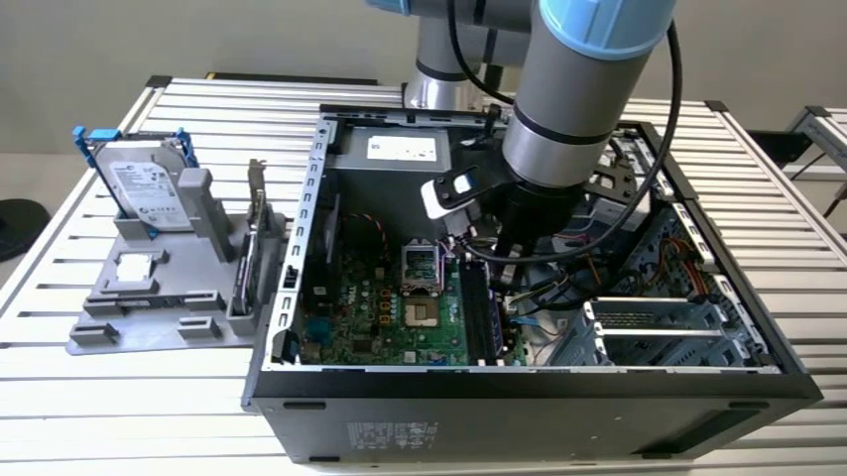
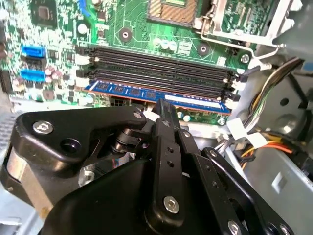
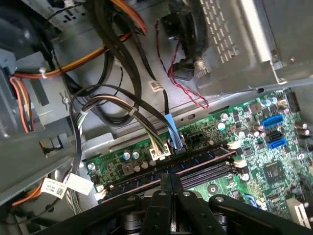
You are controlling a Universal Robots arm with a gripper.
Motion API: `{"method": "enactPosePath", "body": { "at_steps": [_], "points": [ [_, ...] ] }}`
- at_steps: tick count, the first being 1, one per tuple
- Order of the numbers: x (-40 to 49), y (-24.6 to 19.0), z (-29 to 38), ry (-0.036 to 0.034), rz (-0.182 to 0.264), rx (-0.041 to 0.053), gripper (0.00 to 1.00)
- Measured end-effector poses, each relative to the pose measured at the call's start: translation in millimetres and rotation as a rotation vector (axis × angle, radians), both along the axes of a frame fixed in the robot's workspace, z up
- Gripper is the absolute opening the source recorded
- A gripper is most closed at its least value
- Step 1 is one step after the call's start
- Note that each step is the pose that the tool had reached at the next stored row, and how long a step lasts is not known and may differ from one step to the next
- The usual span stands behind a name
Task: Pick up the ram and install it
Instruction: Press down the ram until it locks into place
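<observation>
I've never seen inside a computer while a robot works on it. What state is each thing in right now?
Computer case: side panel off, lying open.
Ram: standing in its motherboard slot, under the pincer.
Pincer: fingers together, on the ram's top edge.
Hard drive: upright in its grey stand.
Processor socket: empty.

Motherboard (image 1: pixel 384 307): green, with black memory slots (image 2: pixel 161 66). Ram (image 2: pixel 146 93): blue, in the slot nearest the black gripper (image 2: pixel 164 115). Connectors (image 2: pixel 33 63) beside the slots: bright blue. Computer case (image 1: pixel 530 407): black outside, grey inside. Hard drive (image 1: pixel 139 183): silver, blue frame. Worktop (image 1: pixel 119 407): ribbed silver.
</observation>
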State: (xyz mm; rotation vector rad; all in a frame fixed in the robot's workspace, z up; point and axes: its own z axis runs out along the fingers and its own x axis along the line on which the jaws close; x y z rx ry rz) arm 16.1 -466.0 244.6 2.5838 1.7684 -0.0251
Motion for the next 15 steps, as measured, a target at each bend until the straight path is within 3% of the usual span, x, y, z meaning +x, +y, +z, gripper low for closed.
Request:
{"method": "enactPosePath", "body": {
  "at_steps": [15],
  "points": [
    [-0.1,0.3,-0.1,0.0000,0.244,0.0000,0.00]
  ]
}}
